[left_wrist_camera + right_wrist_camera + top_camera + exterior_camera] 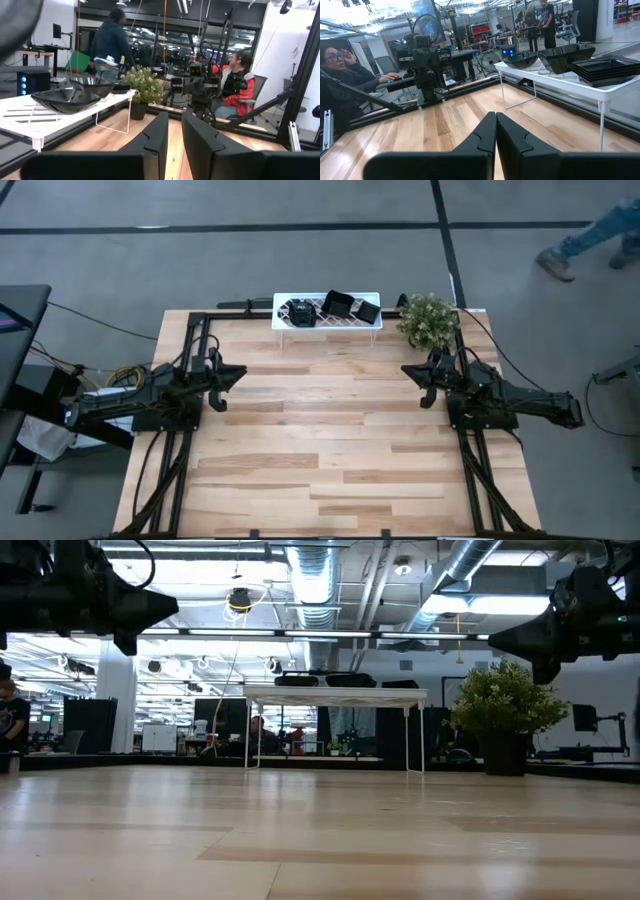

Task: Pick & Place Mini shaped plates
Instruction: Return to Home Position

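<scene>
Your plates [336, 304] sit in three groups on the white rack [330, 324] at the desk's [320, 440] far edge, beside a plant [428, 320]. Your left tool [175, 116], at the desk's left side, shows a narrow gap and holds nothing. Your right tool [496, 115], opposite, is closed and empty.

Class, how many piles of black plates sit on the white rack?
3, side by side on the rack: left pile, middle pile, right pile. Plates stacked within each cannot be counted.

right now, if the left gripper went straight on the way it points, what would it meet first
Probably the dark two-finger right gripper, facing it across the light wooden table; nothing stands between.
</scene>
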Available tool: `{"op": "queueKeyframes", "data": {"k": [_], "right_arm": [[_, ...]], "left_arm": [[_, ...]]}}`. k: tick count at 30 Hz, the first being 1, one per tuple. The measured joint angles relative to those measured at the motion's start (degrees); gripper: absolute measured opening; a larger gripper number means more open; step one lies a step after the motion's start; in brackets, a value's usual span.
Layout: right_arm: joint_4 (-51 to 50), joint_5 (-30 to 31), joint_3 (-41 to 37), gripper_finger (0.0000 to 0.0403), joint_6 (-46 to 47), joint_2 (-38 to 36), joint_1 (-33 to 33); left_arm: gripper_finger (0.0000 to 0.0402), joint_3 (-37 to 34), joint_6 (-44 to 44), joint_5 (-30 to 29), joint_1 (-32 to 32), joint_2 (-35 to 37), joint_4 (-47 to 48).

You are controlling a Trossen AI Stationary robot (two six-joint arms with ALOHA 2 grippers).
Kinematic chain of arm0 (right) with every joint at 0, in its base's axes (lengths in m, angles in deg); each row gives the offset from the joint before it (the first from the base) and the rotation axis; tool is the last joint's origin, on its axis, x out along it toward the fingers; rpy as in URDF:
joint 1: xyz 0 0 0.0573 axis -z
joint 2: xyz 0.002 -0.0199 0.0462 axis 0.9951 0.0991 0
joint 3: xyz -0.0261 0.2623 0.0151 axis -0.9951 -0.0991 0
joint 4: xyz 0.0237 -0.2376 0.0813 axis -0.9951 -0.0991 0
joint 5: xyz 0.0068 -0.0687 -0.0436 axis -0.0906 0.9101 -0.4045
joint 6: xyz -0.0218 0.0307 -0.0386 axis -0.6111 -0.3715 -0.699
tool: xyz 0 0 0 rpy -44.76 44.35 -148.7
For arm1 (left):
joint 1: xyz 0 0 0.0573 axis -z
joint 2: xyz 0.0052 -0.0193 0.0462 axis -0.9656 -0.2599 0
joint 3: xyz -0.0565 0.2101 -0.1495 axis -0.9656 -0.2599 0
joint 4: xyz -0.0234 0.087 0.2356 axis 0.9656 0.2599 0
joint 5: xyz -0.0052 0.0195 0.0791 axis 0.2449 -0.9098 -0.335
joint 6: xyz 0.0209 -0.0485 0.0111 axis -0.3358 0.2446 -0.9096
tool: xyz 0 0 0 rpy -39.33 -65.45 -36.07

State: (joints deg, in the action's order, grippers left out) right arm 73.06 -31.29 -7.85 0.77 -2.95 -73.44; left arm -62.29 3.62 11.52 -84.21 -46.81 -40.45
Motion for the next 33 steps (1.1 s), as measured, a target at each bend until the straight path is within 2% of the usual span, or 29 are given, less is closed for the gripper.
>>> {"op": "queueKeyframes", "data": {"k": [33], "right_arm": [[0.0, 0.0, 0.0, 0.0006, 0.0, 0.0, 0.0]], "left_arm": [[0.0057, 0.0, 0.0, 0.0, 0.0, -0.5, -0.8]]}}
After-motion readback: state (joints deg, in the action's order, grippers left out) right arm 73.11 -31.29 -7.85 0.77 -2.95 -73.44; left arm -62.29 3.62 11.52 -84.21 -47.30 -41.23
